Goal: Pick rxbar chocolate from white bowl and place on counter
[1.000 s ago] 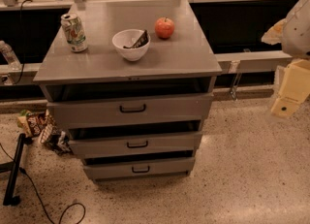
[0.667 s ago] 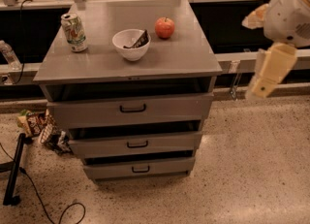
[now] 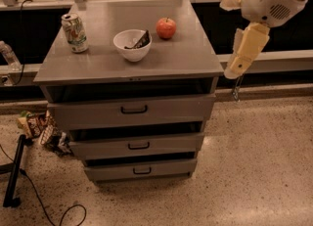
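Rxbar chocolate (image 3: 143, 40) leaning inside white bowl (image 3: 128, 50) on counter (image 3: 176, 59), gripper (image 3: 236, 90) well off right past its edge, spread wide: swing over, descend from above, avoiding red apple (image 3: 166, 28).

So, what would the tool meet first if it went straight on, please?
Probably the counter: the tool hangs pointing down and left, right of the counter; depth is unclear.
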